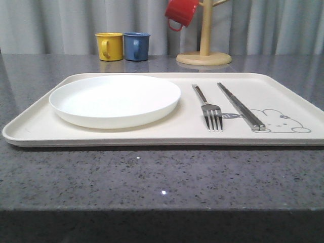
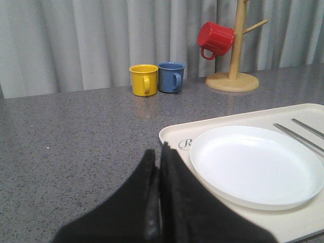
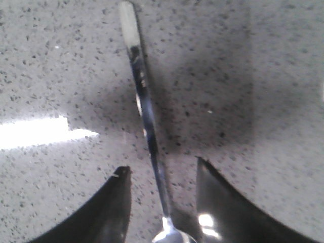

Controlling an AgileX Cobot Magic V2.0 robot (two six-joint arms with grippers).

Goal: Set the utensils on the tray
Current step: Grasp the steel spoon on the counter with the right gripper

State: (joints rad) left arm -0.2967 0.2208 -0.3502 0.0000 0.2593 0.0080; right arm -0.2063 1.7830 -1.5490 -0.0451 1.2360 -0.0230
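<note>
Neither gripper appears in the front view, which takes in the cream tray (image 1: pixel 152 132) across the middle of the frame on a speckled grey table (image 1: pixel 162 177). On the tray's left half sits the white plate (image 1: pixel 115 100); right of it lies the fork (image 1: pixel 207 109), tines toward the lower edge of the frame, and right of the fork lie the chopsticks (image 1: pixel 240 106), side by side, their near ends touching the rabbit drawing (image 1: pixel 283 121) at the tray's lower right. At the upper left of centre stand a yellow mug (image 1: pixel 109 46) and a blue mug (image 1: pixel 136 46), just beside each other, and a red mug (image 1: pixel 180 12) hangs from a wooden mug stand (image 1: pixel 204 48) at the top. From the left wrist view, the left gripper (image 2: pixel 160 172) fills the lower middle, its black fingers (image 2: pixel 144 202) pressed together with nothing between them, over the table just beside the tray's corner (image 2: pixel 174 136). From the right wrist view, the right gripper (image 3: pixel 162 172) has its fingers (image 3: pixel 114 202) spread on either side of the spoon's (image 3: pixel 144 111) handle, which lies on the table and runs from the top of the frame down between them without visibly touching either one; the bowl end is cut off at the bottom edge.
</note>
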